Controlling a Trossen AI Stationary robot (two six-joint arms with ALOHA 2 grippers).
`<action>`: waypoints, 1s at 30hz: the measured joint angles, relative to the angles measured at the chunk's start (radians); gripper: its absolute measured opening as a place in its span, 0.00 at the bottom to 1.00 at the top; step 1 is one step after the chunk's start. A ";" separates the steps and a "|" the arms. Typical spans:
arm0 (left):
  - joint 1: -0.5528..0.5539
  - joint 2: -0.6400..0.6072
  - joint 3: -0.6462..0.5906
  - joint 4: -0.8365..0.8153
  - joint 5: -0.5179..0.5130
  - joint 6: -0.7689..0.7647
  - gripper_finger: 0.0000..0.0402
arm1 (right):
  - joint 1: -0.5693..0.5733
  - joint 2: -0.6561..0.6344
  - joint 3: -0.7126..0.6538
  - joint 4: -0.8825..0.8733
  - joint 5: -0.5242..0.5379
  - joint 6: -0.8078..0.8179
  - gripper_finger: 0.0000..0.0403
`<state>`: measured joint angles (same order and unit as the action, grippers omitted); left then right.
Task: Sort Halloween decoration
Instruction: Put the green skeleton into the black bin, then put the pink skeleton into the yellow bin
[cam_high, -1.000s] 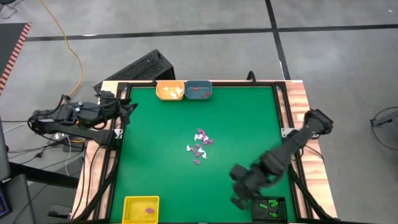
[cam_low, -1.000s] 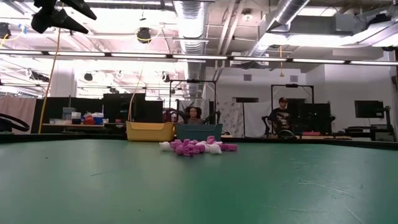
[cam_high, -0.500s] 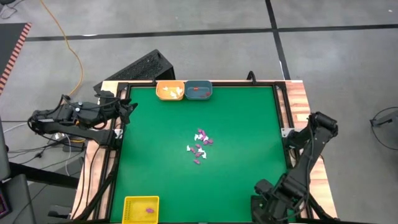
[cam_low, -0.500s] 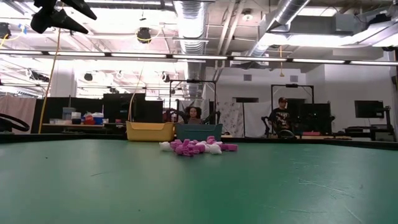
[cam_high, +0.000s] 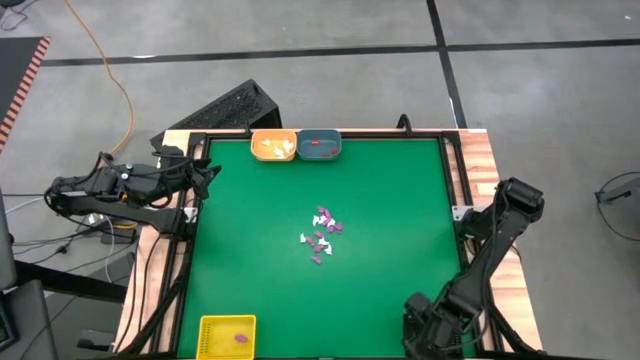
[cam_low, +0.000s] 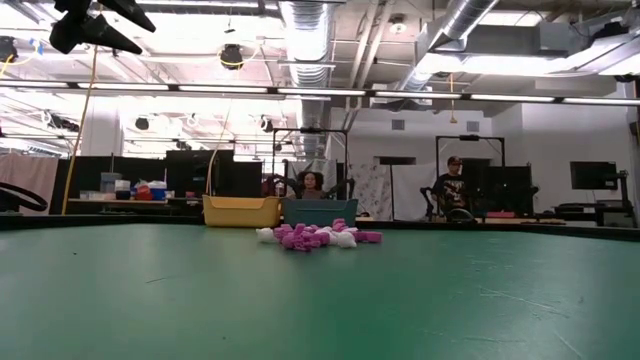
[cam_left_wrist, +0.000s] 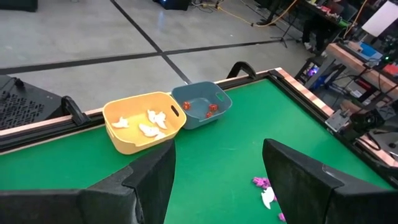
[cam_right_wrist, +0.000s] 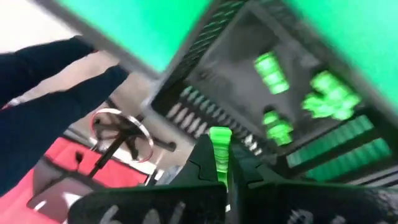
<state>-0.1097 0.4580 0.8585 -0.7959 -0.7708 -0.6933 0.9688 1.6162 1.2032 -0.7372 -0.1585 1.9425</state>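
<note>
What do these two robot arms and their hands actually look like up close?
Both are dark, nearly black jointed arms built from chunky segments. The left arm has thin cables trailing by its base at the table's edge. Its left hand ends in two broad, flat, matte black fingers. The right arm has the same look, with rounded joint housings; its right hand has matching dark fingers.

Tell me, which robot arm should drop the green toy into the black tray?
The right one, probably. Its right gripper is shut on a green trinket just above the black tray, where other green ones lie. The left gripper waits open, empty, at the far side.
</note>
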 joint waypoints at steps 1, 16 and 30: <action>0.000 0.000 0.000 0.000 0.000 0.000 0.58 | 0.000 0.000 -0.009 -0.010 0.000 0.009 0.01; 0.000 0.000 0.000 0.000 0.005 -0.002 0.58 | -0.001 0.000 -0.039 -0.017 -0.033 0.010 0.26; 0.000 0.000 0.000 0.000 0.003 -0.003 0.58 | -0.283 -0.088 -0.011 0.082 0.084 -0.380 0.32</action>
<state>-0.1094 0.4580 0.8585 -0.7959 -0.7677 -0.6963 0.6862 1.5280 1.1923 -0.6548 -0.0747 1.5630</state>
